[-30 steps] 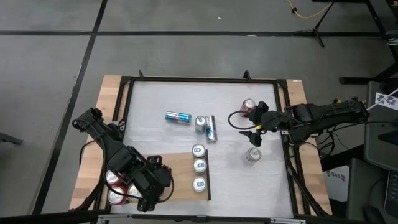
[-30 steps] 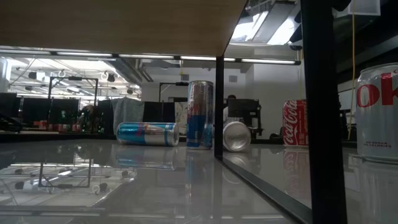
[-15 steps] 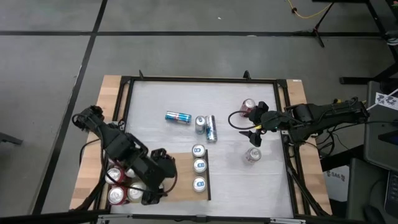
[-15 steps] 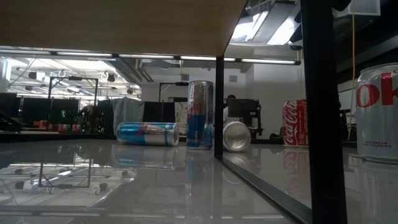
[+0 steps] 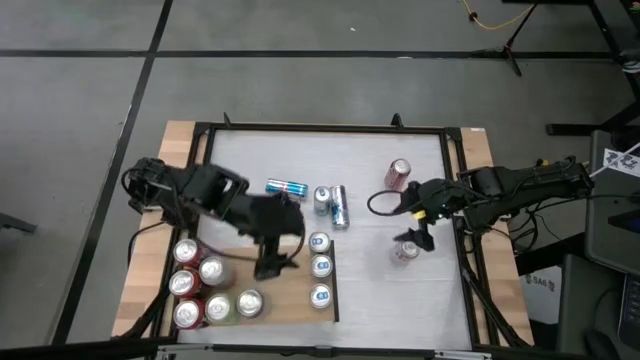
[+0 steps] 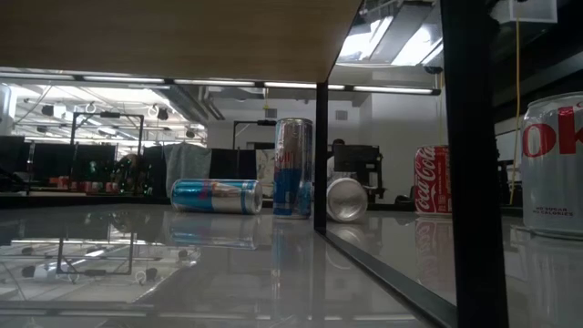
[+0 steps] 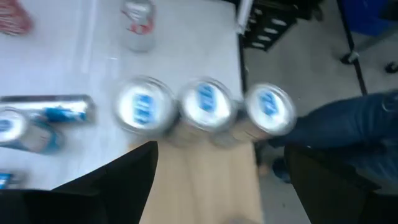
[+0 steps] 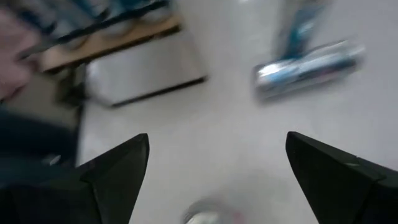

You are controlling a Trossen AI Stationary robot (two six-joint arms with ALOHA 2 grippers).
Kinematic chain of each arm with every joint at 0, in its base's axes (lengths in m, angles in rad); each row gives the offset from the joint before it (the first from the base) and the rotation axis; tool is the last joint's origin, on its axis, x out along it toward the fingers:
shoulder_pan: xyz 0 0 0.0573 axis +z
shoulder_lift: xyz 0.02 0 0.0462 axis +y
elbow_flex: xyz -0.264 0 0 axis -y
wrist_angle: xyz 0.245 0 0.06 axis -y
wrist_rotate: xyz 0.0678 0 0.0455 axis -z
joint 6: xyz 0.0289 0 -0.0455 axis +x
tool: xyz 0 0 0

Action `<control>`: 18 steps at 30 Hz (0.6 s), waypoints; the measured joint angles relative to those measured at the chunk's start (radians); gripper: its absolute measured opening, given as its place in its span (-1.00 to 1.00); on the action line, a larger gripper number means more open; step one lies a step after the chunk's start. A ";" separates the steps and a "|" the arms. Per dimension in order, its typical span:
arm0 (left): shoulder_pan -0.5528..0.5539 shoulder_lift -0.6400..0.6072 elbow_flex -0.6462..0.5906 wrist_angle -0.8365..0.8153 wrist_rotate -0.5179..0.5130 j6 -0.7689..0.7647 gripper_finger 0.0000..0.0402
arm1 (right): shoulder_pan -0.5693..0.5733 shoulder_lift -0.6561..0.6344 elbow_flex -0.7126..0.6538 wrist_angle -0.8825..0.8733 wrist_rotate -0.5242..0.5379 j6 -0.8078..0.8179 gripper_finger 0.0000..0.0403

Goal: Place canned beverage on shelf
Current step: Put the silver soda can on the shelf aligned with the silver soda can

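The shelf (image 5: 290, 300), a light-brown wood panel, lies at the table's near left. Red and silver-topped cans (image 5: 210, 285) stand on its left part. Three blue-topped cans (image 5: 321, 266) stand in a row along its right edge (image 7: 208, 106). My left gripper (image 5: 272, 262) hovers open above the shelf between these groups, holding nothing (image 7: 221, 149). On the white table, a silver can (image 5: 405, 250) stands at the right, with my right gripper (image 5: 418, 238) open just over it (image 8: 217, 138). A red can (image 5: 400, 173) stands farther back.
Blue cans wait at mid-table: one lying (image 5: 286, 188), one upright (image 5: 322, 197), one lying beside it (image 5: 340, 207). A black frame (image 5: 330, 128) rims the table. Blue trousers of a person (image 7: 348, 124) show past the near edge.
My left gripper has risen from the shelf's near-left part and swung toward the table's middle, uncovering the cans standing there; it stays open. My right gripper has turned at the wrist, swinging its fingers toward the near edge over the silver can.
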 joint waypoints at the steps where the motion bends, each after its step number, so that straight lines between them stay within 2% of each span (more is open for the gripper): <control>1: 0.021 0.000 0.000 0.000 0.000 0.009 0.68 | 0.000 0.000 0.000 -0.015 -0.042 0.000 0.82; 3: 0.061 0.000 0.000 0.000 0.000 0.012 0.69 | 0.000 0.000 0.000 -0.052 -0.091 0.000 0.82; 5: 0.099 0.000 0.000 0.000 -0.001 0.013 0.69 | 0.001 -0.001 0.000 -0.105 -0.089 0.010 0.82; 11: 0.199 0.000 0.000 0.008 -0.021 0.012 0.68 | 0.011 -0.008 0.000 -0.270 -0.014 0.175 0.82; 18: 0.271 0.000 -0.001 0.056 -0.022 0.012 0.68 | 0.141 -0.014 0.000 -0.293 0.068 0.307 0.82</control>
